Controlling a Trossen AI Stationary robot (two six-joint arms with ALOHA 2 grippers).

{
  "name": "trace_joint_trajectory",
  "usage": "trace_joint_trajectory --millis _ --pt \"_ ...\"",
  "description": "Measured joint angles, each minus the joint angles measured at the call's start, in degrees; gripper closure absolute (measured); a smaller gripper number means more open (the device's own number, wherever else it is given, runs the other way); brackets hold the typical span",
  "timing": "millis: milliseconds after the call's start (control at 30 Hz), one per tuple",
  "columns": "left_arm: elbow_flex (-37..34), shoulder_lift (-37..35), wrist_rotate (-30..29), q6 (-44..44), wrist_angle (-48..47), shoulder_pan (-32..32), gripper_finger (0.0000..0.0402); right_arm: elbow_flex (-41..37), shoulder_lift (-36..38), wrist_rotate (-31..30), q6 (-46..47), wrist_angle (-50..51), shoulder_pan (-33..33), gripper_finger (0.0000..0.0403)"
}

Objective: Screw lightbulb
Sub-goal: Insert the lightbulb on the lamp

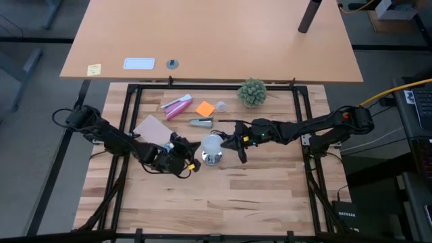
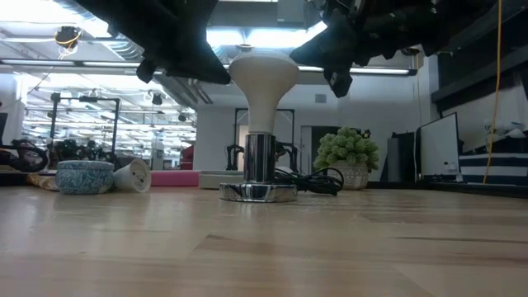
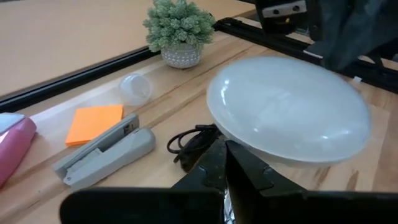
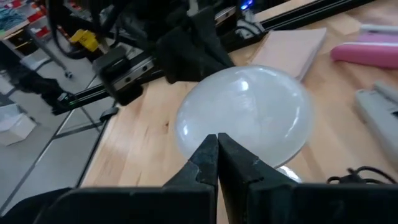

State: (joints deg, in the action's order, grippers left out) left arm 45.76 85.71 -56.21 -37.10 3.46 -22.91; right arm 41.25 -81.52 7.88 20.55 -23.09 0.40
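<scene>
Right under my wrist cams sits the lightbulb (image 1: 212,142), upright in the shiny socket (image 2: 257,191) mid-table. Left gripper (image 1: 183,152) and right gripper (image 1: 235,142) flank its dome, both pinched shut on nothing. Stapler (image 3: 104,155) and plant (image 1: 252,92) lie farther back.

White frosted lightbulb (image 3: 289,109) dome close up, left hand (image 3: 225,163) with fingers pressed together just below it, black cord (image 3: 189,142) beside, grey stapler (image 3: 104,157), orange sticky notes (image 3: 94,122), small potted plant (image 3: 179,28) on wooden table (image 3: 56,50)
</scene>
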Motion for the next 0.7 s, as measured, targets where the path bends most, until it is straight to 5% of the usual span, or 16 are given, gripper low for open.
trace_joint_trajectory --millis 400,700 --pt "0.00 0.00 -4.23 -0.46 0.22 -4.19 0.0400 0.00 0.37 -1.27 -2.32 -4.45 -0.08 0.0394" --pt "0.00 -0.02 -3.38 -3.45 0.79 -7.61 0.0400 0.02 0.42 -8.51 -14.84 -4.23 -0.09 0.0394"
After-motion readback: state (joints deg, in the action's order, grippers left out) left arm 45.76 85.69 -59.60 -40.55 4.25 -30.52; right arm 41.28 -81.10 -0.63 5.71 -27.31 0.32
